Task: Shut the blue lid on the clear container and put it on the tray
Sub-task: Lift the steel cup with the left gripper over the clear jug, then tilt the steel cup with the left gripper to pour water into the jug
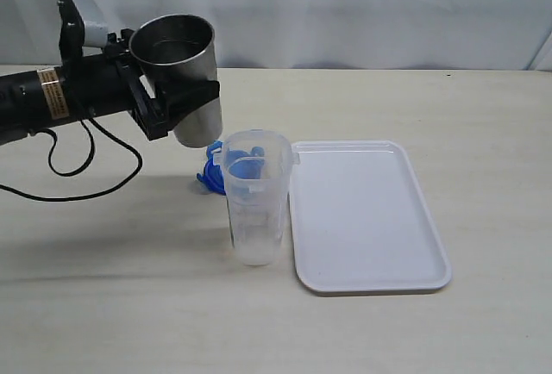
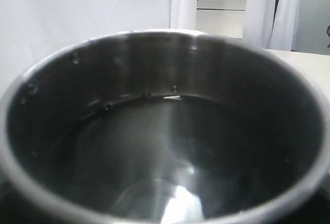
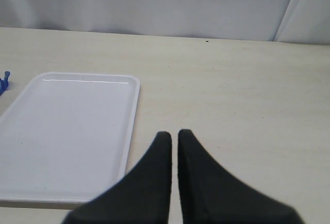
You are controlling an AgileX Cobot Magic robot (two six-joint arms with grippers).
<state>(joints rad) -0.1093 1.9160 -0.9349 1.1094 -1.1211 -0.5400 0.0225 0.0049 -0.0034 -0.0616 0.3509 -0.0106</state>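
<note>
From the outside view, the black left pincer (image 1: 172, 100) is squeezed around a shiny grey round steel cup (image 1: 177, 59). It holds the cup up in the air, a little tilted, with the open mouth up. The cup hangs just up and to the left of a tall clear container (image 1: 255, 206) made of see-through plastic. The container stands upright on the pale table (image 1: 103, 305), just beside the left edge of a flat white plastic tray (image 1: 371, 219) – on the table, not on the tray. A small bright blue lid (image 1: 210, 177) lies on the table right behind the container. Part of the lid shows through the clear wall. The lid is not on the container.

From the left wrist view, the inside of the steel cup (image 2: 165, 131) fills almost the whole picture. Small drops sit on its inner wall.

From the right wrist view, the black right pincer (image 3: 174, 133) has its two fingers pressed nearly together – only a thin slit between them, and nothing in it. It hovers over the table (image 3: 247, 90) near the tray (image 3: 72, 126). A tiny bit of the blue lid (image 3: 4, 82) peeks in at the picture's edge.
</note>
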